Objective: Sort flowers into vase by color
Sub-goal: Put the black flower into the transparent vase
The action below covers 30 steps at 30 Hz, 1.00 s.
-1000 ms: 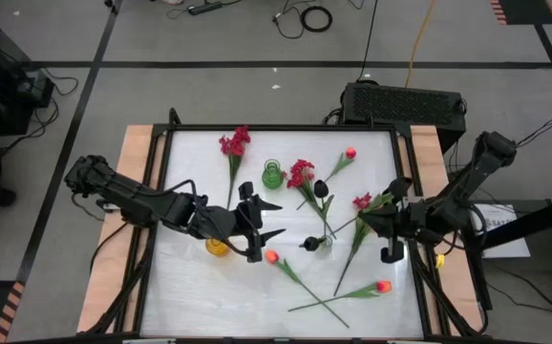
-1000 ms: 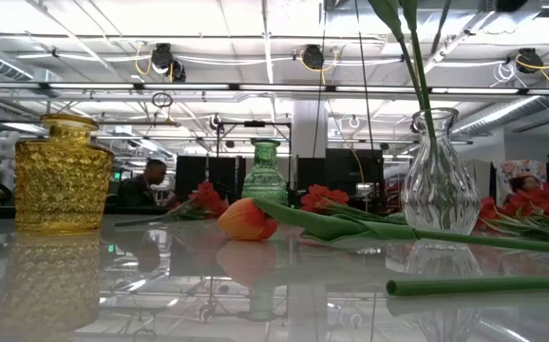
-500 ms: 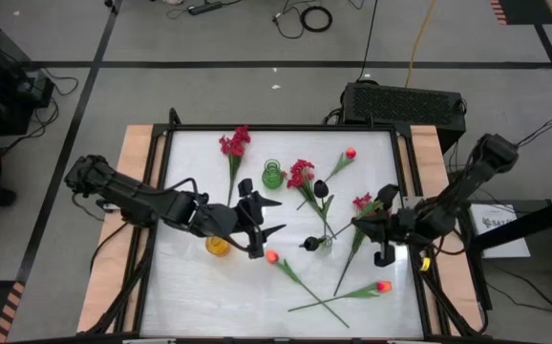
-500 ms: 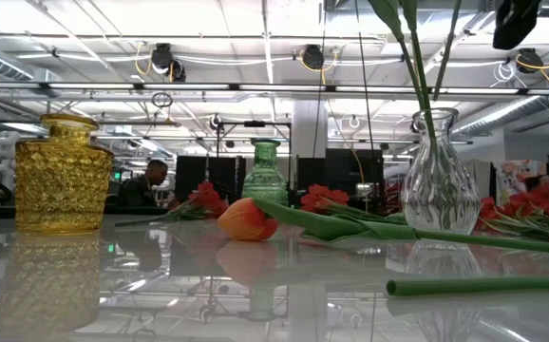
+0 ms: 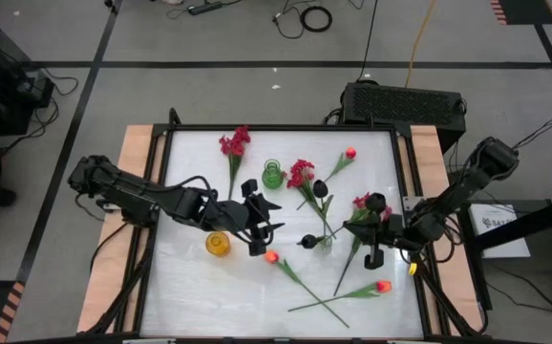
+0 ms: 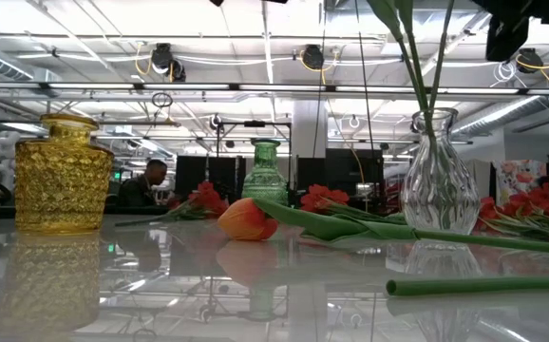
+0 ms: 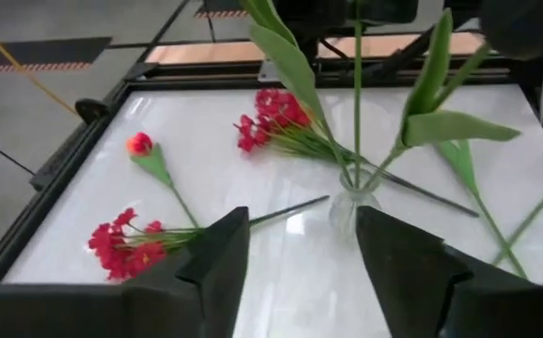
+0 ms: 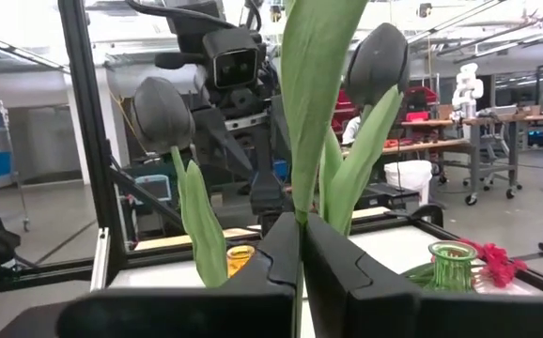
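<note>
The right gripper (image 5: 371, 203) is pinched tight on the green stem of a black flower (image 8: 381, 58), seen close in its wrist view, where the stem runs up between the closed fingers (image 8: 342, 272) to a broad leaf; two black buds stand just beyond it. From above, the same gripper hangs just right of the clear vase (image 5: 325, 241) at mid-table, over a crimson spray (image 5: 361, 202). The low view shows only stems rising out of that clear vase (image 6: 439, 180), with an orange tulip bud (image 6: 248, 219) lying in front of the green vase (image 6: 264, 173) and the yellow vase (image 6: 63, 174) at the left.

The left gripper (image 5: 262, 227) hovers with its jaws partly apart and empty, right of the yellow vase (image 5: 218, 244) and just above an orange tulip (image 5: 272, 256); its wrist view looks across at the clear vase (image 7: 354, 199), two crimson sprays (image 7: 123, 246) and a tulip (image 7: 140, 144).

Compared with a second ago, the right gripper has travelled left toward the clear vase, and the left jaws have narrowed.

More crimson sprays and tulips lie scattered on the white table (image 5: 190, 296).
</note>
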Available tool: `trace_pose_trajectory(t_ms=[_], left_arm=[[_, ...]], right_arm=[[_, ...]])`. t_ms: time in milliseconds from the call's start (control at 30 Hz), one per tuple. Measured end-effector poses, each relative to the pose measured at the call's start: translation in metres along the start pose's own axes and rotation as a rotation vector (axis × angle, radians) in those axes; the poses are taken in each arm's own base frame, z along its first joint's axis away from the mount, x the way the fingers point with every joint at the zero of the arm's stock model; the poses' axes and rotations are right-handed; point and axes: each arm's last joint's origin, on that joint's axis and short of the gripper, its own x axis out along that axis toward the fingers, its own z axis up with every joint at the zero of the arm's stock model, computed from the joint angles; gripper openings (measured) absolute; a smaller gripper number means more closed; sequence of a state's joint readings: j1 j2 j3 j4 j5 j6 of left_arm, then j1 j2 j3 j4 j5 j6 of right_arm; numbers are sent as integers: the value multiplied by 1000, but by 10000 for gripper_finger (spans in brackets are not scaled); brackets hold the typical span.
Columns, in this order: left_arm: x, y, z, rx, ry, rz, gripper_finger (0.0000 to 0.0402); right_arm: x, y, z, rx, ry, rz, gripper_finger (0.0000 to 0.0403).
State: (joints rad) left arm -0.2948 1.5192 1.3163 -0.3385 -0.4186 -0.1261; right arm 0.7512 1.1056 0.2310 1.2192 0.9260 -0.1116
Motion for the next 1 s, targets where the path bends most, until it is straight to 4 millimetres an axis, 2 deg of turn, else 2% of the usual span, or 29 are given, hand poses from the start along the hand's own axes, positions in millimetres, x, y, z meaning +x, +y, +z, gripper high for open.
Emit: trace_pose_trajectory(t_ms=[233, 467, 767, 1000], left_arm=[[0, -1, -1, 5, 16, -28, 140], [0, -1, -1, 5, 16, -28, 121], [0, -1, -1, 5, 16, -28, 120], [0, -1, -3, 12, 33, -26, 120]], right_arm=[[4, 1, -10, -19, 30, -7, 0], [6, 2, -16, -25, 51, -8, 17], [6, 2, -18, -1, 62, -8, 68], [0, 3, -11, 17, 64, 25, 138]])
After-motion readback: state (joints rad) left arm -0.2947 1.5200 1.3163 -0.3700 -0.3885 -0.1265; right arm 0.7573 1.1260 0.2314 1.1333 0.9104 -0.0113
